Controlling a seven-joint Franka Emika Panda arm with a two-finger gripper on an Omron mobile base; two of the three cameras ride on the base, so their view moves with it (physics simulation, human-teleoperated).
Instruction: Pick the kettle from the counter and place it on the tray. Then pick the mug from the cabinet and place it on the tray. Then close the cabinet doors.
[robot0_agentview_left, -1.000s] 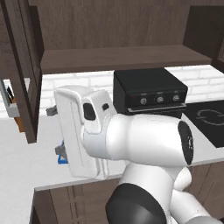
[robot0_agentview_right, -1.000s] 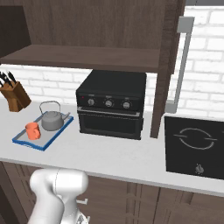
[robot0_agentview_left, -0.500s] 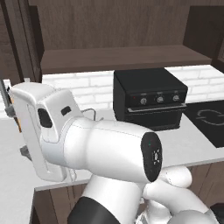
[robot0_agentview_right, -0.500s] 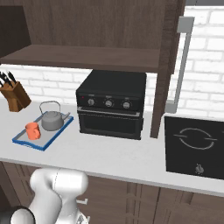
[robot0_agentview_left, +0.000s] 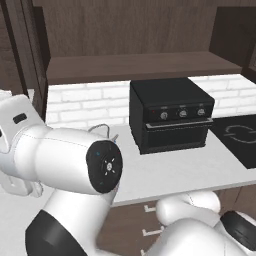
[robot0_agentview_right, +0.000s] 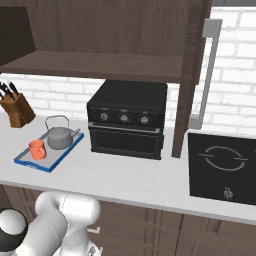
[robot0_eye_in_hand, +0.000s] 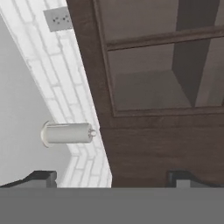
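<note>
A: Right base view: squat grey metal kettle and small orange mug both standing on the flat blue-rimmed tray, at the left of the light grey tabletop. Only the tall dark brown panelled cabinet doors left to shut, by the look of it.

B: Agreed. Right-hand door swung out edge-on beside the black oven, long silver bar handle facing outward. Left-hand door open too, at the left edge of the left base view.

A: Handling?

B: Stiff hinged wood, probably light to swing, nothing fragile. Best pushed flat on the outer face near the free edge, or hooked at the bar handle; no pinch needed.

A: Fingers?

B: Spread as wide as possible, holding nothing, in the hand view, with a dark door frame close ahead.

A: Change against a second ago?

B: White arm swung further left and nearer the camera in the left base view. Tray, kettle and mug unmoved.
</note>
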